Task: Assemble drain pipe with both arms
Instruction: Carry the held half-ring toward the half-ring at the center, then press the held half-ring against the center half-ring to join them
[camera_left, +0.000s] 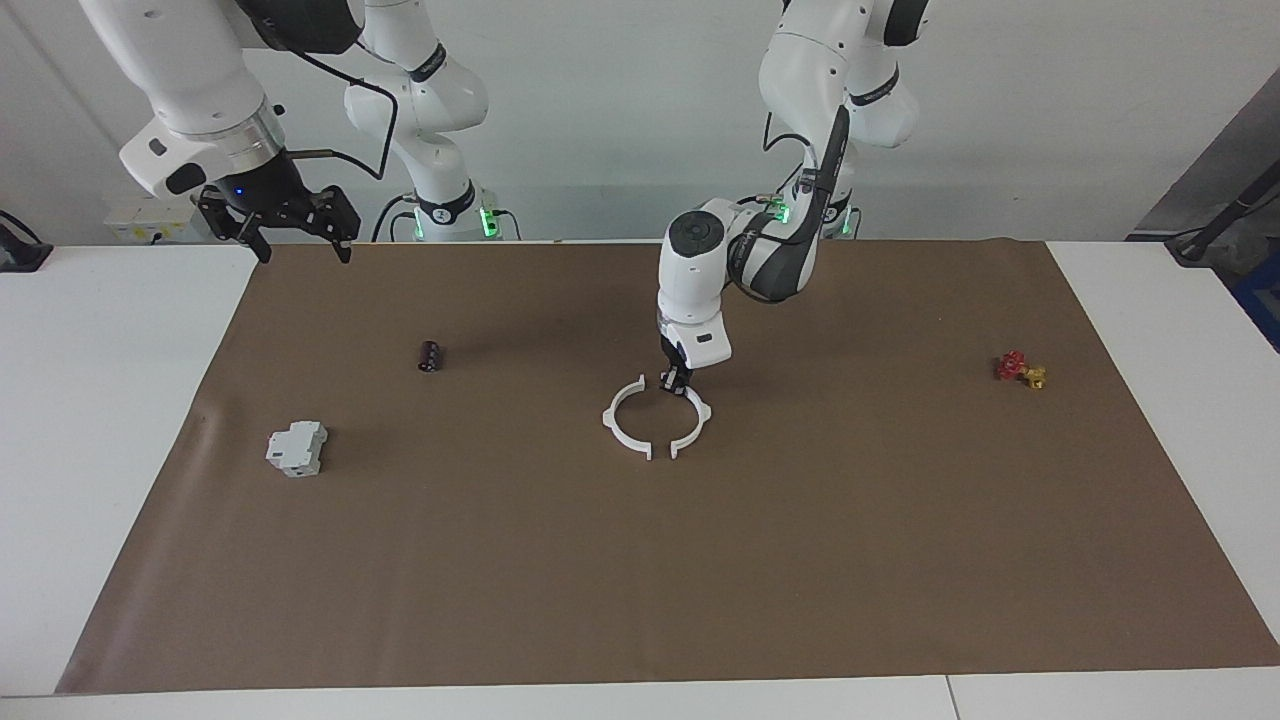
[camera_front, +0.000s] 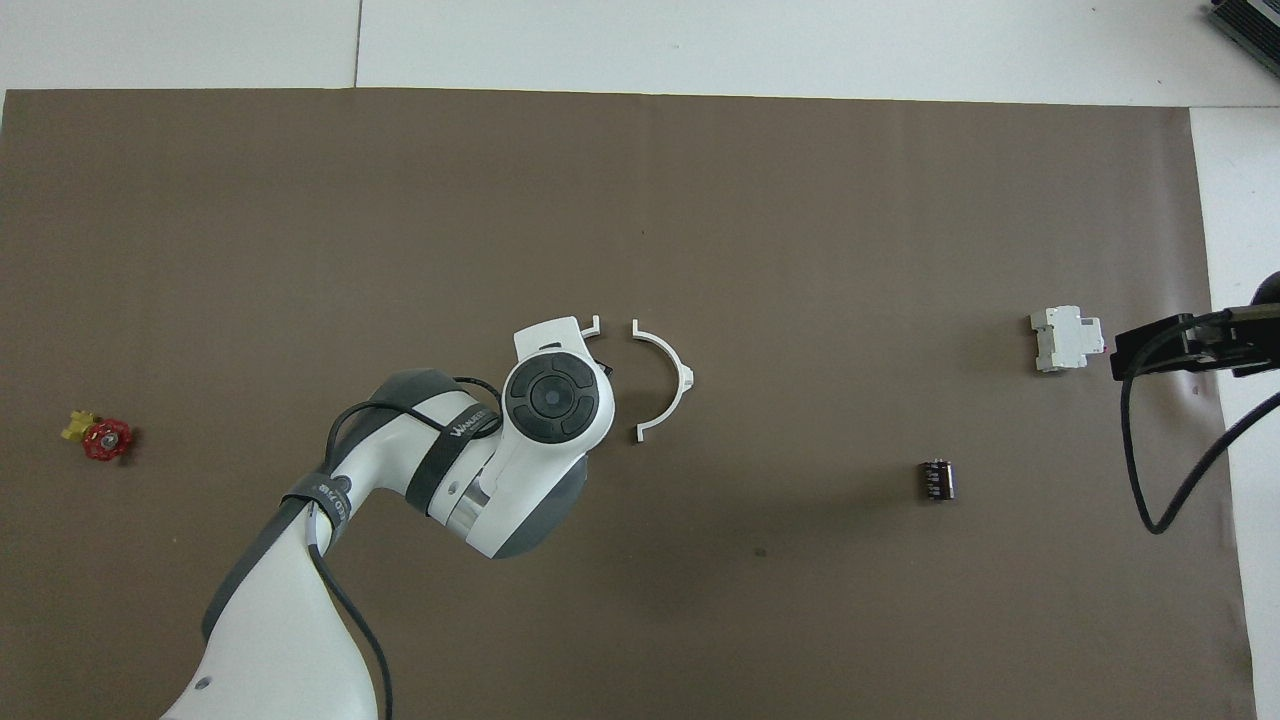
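The drain pipe lies on the mat as two white half-ring arcs facing each other with small gaps between their ends. The arc toward the right arm's end (camera_left: 610, 420) lies free and shows whole in the overhead view (camera_front: 684, 378). My left gripper (camera_left: 676, 382) is down at the mat, shut on the end nearest the robots of the other arc (camera_left: 704, 420). In the overhead view the left hand covers that arc except one tab (camera_front: 595, 325). My right gripper (camera_left: 300, 245) waits open and empty, raised over the mat's edge at the right arm's end (camera_front: 1150, 350).
A grey-white boxy block (camera_left: 297, 448) (camera_front: 1067, 338) and a small black cylinder (camera_left: 430, 355) (camera_front: 936, 479) lie toward the right arm's end. A red and yellow valve (camera_left: 1020, 370) (camera_front: 100, 437) lies toward the left arm's end. A brown mat (camera_left: 640, 580) covers the table.
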